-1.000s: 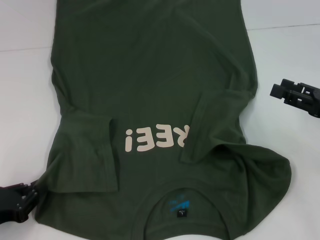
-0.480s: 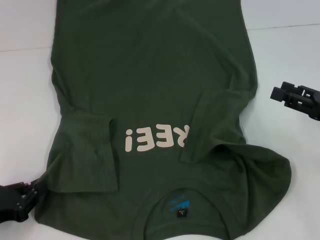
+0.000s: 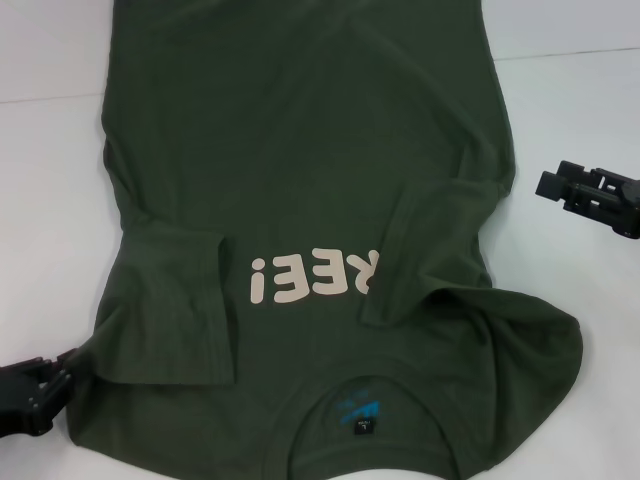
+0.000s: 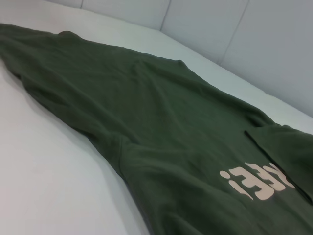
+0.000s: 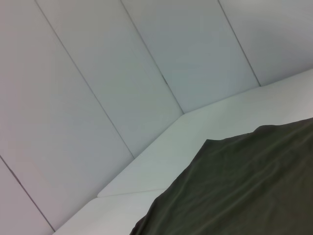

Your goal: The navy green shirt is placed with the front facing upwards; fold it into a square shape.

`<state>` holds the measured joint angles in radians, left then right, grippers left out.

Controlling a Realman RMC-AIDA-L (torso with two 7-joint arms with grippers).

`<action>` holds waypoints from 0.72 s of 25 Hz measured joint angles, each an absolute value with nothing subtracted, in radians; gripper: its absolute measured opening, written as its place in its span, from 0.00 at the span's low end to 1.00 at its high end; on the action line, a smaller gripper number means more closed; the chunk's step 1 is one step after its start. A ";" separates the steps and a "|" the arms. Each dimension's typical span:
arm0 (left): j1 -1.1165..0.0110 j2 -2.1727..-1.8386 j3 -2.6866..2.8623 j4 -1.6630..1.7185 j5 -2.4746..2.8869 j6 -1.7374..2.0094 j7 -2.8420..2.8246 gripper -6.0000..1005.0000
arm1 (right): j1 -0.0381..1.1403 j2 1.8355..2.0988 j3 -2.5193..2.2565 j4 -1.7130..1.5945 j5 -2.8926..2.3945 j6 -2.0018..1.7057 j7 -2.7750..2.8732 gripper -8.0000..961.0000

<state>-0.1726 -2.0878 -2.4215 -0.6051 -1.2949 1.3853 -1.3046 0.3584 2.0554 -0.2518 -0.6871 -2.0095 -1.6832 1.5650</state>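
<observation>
The navy green shirt (image 3: 300,130) lies front up on the white table (image 3: 50,200), collar toward me. Both short sleeves are folded inward: one (image 3: 180,300) on the left, the other (image 3: 420,250) covering the end of the pale letters (image 3: 315,277). A black label (image 3: 362,426) shows inside the collar. My left gripper (image 3: 45,392) rests on the table just off the shirt's near left shoulder edge, nearly closed and holding nothing. My right gripper (image 3: 550,184) hovers to the right of the shirt, clear of the cloth. The left wrist view shows the shirt (image 4: 161,132) and letters (image 4: 257,180); the right wrist view shows a shirt edge (image 5: 244,186).
The white table has a seam line (image 3: 570,52) running across at the back. Pale padded wall panels (image 5: 122,73) stand behind the table. Bare table lies on both sides of the shirt.
My left gripper has drawn back a little from the shirt's shoulder edge. My right gripper has shifted slightly toward the shirt. The shirt itself lies as before.
</observation>
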 joint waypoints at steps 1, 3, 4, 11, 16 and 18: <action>-0.173 -2.088 -2.423 -0.605 -1.295 1.386 -1.311 0.11 | 0.359 2.055 -0.252 -0.687 -2.009 -1.683 1.565 0.70; -0.174 -2.087 -2.426 -0.606 -1.296 1.387 -1.321 0.14 | 0.359 2.055 -0.252 -0.687 -2.010 -1.683 1.565 0.70; -0.174 -2.087 -2.428 -0.607 -1.297 1.388 -1.323 0.15 | 0.359 2.055 -0.252 -0.687 -2.009 -1.683 1.565 0.70; -0.175 -2.086 -2.439 -0.608 -1.294 1.389 -1.329 0.24 | 0.361 2.055 -0.252 -0.687 -2.008 -1.683 1.566 0.70; -0.174 -2.079 -2.439 -0.607 -1.294 1.395 -1.334 0.45 | 0.361 2.055 -0.252 -0.687 -2.006 -1.682 1.566 0.70; -0.174 -2.078 -2.439 -0.607 -1.294 1.396 -1.337 0.53 | 0.363 2.055 -0.252 -0.687 -2.007 -1.680 1.566 0.70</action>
